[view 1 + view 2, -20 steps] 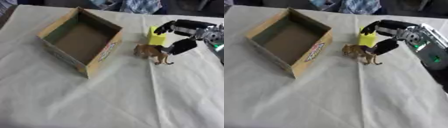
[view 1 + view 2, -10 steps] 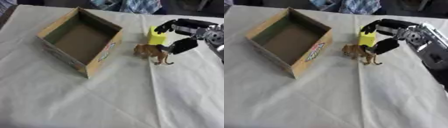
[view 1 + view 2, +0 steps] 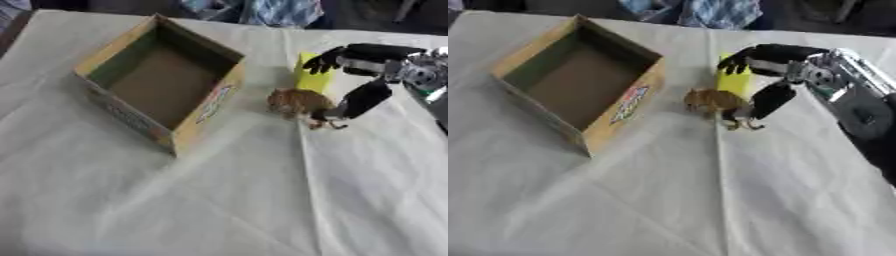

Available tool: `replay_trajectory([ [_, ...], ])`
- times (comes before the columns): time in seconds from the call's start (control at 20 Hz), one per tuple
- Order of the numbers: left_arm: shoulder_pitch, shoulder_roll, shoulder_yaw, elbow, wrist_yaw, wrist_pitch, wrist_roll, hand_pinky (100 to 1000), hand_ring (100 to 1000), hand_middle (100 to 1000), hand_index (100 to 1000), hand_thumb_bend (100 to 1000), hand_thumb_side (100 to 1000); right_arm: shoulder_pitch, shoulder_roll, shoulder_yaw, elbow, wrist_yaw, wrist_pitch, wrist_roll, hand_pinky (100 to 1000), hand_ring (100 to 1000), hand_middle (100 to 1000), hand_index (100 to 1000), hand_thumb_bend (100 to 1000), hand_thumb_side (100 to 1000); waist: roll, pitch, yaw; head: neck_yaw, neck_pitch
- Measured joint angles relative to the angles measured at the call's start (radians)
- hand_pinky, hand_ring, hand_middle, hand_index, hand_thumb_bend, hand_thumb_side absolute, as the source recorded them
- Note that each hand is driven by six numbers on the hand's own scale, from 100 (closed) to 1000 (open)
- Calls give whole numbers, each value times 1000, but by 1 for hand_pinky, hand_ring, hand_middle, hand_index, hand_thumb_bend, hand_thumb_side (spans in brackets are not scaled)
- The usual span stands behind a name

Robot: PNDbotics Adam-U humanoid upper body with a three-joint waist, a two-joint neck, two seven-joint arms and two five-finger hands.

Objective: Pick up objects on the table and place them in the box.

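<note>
An open cardboard box (image 3: 131, 118) stands empty at the left of the table. To its right a small brown animal figure (image 3: 297, 102) stands on the cloth, with a yellow block (image 3: 311, 80) upright just behind it. My right hand (image 3: 372, 52) reaches in from the right. Its black fingers (image 3: 325, 61) arch over the top of the yellow block, and its thumb (image 3: 363, 97) points down at the figure's rear end. The hand spans both things and stays open. My left hand shows in neither view.
A white cloth (image 3: 219, 200) with creases covers the table. Clothing of people shows at the far edge (image 3: 280, 11). My right forearm (image 3: 859, 100) lies along the right side.
</note>
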Motion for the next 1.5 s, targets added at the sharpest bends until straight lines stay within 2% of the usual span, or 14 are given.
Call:
replay_trajectory([
  [0.35,0,0,0,0,1,0,-11,605,899,1000,652,290,986,-31,28,30,75,45,5,-9,858,856,799,906,453,425,2,0,2,-3,0],
  [0.8,0,0,0,0,4,1,-17,605,900,1000,648,290,986,-53,49,49,136,65,2,-14,852,854,761,885,406,468,2,0,5,-5,0],
  [1.1,-1,0,0,0,4,1,-21,605,900,1000,648,288,987,-68,60,56,169,82,2,-16,847,850,754,877,426,451,2,0,6,-5,0],
  [1.25,-2,0,0,0,5,0,-24,605,901,1000,647,287,987,-75,72,63,197,94,3,-22,833,844,743,865,461,403,2,2,8,-6,0],
  [1.5,-2,-1,0,0,5,0,-28,605,901,1000,647,287,989,-75,84,73,226,105,-5,-33,813,829,724,852,437,401,2,5,8,-7,0],
])
